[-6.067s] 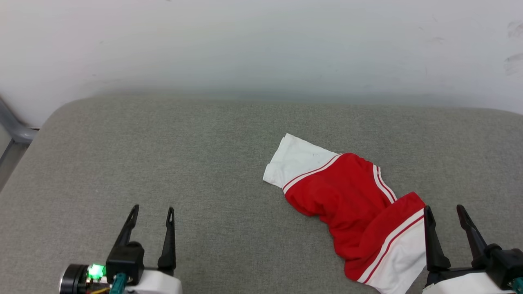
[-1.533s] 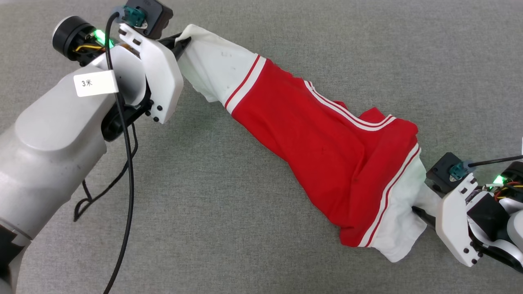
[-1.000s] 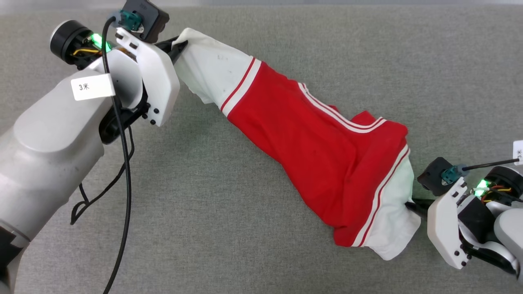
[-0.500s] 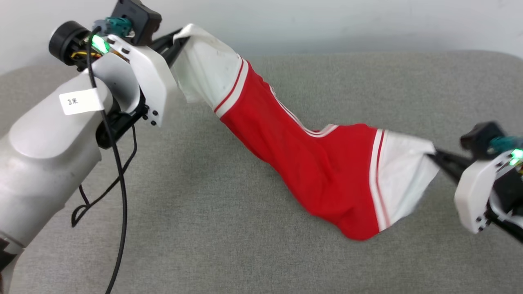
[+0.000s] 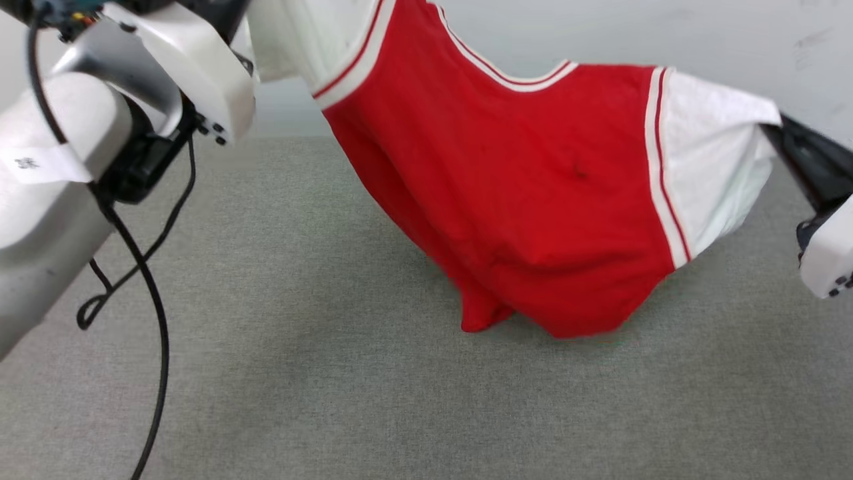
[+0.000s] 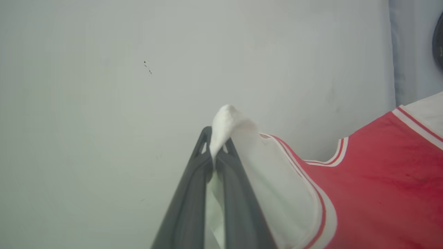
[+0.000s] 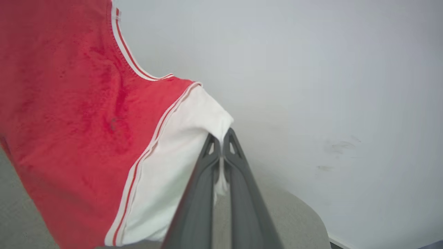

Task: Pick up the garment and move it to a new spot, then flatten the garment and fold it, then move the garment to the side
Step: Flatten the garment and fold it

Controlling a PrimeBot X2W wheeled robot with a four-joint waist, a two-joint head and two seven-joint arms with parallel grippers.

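Grey cushion fills the lower half of the head view, with a pale wall behind it (the head has tilted up over the last second, so part of the shift is the camera's). What has truly changed is the jersey. A second ago it lay in a slack diagonal on the cushion, and half a second ago it sagged between the arms. Now it hangs in the air as a broad red sheet in front of the wall, neckline at 12 o'clock and hem at 6 o'clock. Its lowest fold either brushes the cushion or hangs just above it; I cannot tell which.

The left gripper is pinched tight on the white sleeve panel at 11 o'clock of the head view, with a tuft of cloth poking past its tips. The right gripper is clamped the same way on the other white panel at 3 o'clock.

By my reading the pick-up is done and the carry to a new spot is under way, with flattening and folding not yet begun. With both sleeves held well apart and the cloth nearly taut, laying it down hem first should leave it fairly flat
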